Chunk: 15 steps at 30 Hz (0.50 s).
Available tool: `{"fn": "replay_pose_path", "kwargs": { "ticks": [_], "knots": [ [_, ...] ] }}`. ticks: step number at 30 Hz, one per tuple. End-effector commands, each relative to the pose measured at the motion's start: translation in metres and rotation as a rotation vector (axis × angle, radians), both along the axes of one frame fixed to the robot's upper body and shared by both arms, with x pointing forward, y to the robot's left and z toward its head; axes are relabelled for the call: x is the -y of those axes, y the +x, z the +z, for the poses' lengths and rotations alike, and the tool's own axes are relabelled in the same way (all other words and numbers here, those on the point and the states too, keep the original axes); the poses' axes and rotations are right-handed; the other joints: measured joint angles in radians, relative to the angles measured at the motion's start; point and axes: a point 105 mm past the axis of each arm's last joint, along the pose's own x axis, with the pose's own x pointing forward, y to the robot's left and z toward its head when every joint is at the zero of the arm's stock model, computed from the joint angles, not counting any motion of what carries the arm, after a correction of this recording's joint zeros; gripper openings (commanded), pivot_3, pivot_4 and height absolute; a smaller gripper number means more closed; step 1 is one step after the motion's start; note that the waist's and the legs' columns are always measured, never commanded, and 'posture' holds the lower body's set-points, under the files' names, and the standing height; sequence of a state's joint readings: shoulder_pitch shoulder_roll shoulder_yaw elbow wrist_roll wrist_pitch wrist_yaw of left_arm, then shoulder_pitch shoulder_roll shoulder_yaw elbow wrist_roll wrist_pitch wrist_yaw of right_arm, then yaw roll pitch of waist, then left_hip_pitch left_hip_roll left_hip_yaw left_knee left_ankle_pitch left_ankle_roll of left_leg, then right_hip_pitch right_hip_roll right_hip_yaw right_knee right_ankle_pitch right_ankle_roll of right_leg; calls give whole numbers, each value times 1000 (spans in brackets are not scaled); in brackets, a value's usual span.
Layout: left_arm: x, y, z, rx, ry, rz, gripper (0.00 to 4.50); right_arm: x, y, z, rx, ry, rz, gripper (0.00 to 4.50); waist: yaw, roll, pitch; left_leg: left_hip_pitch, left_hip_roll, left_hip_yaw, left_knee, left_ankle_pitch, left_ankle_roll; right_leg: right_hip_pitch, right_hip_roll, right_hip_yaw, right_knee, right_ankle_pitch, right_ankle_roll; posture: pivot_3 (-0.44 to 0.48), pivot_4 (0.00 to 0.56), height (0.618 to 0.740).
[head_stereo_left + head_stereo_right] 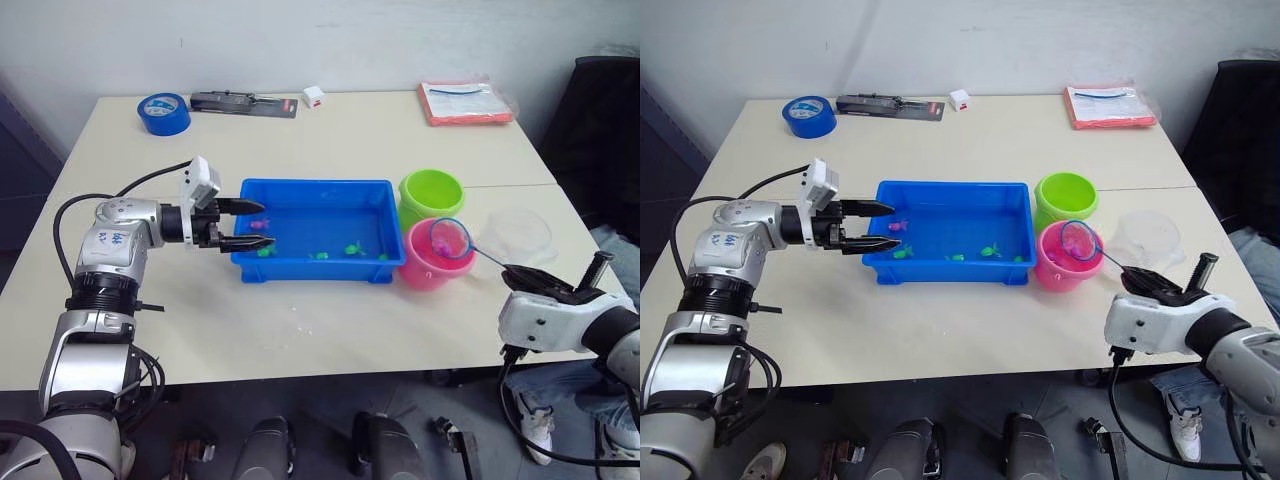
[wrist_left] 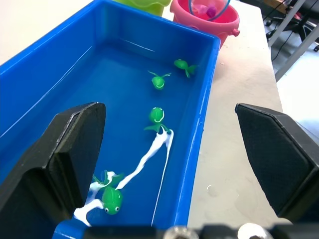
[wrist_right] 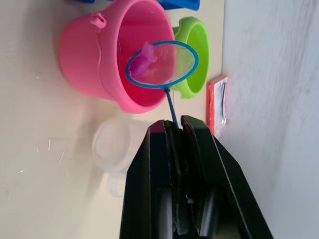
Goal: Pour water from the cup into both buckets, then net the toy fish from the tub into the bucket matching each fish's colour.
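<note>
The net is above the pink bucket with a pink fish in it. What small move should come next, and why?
Probably tip the net so the pink fish drops out. The right gripper is shut on the handle, the ring hangs over the pink bucket, and the colours match. Green fish remain in the tub.

net (image 1: 451, 238) over pink bucket (image 1: 430, 268) mouth, green bucket (image 1: 431, 193) mouth open

Both arms are silver-grey metal with black ribbed joint rings and black cables looping alongside. The left gripper (image 1: 250, 225) has two tapered black fingers and a small white camera block above its wrist. The right gripper (image 3: 175, 128) sits on a white shell housing with a black post.
</note>
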<state>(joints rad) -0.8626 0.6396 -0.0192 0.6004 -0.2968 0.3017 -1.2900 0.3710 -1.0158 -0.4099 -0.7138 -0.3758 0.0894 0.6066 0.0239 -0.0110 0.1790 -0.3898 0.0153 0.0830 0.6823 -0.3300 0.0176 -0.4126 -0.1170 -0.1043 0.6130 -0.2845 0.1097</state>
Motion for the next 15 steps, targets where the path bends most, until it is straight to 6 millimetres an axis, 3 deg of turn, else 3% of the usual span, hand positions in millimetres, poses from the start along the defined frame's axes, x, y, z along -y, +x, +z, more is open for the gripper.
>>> {"fn": "replay_pose_path", "kwargs": {
  "ticks": [1, 5, 9, 12, 15],
  "knots": [
    [1, 1, 15, 60, -3, -11, 4482, 3, -2, 10, 79, -77, 15, 782, 0, 0, 0, 0, 0, 0, 0, 0, 0, 0, 0, 0, 0, 0, 0, 0, 150, 737],
    [1, 1, 14, 59, -5, -10, 4482, 0, 1, 17, 110, -48, 23, 782, 0, 0, 0, 0, 0, 0, 0, 0, 0, 0, 0, 0, 0, 0, 0, 0, 150, 737],
    [-4, 1, 15, 58, -14, 16, 4482, -9, 8, 36, 139, 59, 37, 782, -4, 0, 0, 1, 0, 0, 0, 0, 0, 1, 0, 0, 0, 0, 0, 0, 150, 737],
    [-16, 2, 20, 66, -40, 73, 4482, -22, 16, 52, 132, 197, 71, 782, -8, 0, 0, 1, 1, 0, 0, 0, 0, 1, 1, 0, 1, 0, 0, 0, 150, 737],
    [-30, 1, 24, 85, -42, 141, 4482, -40, 24, 55, 35, 409, 98, 782, -14, 0, 0, 1, 1, 0, 0, 0, 0, 1, 1, 0, 2, 0, 0, 0, 150, 737]
  ]
}}
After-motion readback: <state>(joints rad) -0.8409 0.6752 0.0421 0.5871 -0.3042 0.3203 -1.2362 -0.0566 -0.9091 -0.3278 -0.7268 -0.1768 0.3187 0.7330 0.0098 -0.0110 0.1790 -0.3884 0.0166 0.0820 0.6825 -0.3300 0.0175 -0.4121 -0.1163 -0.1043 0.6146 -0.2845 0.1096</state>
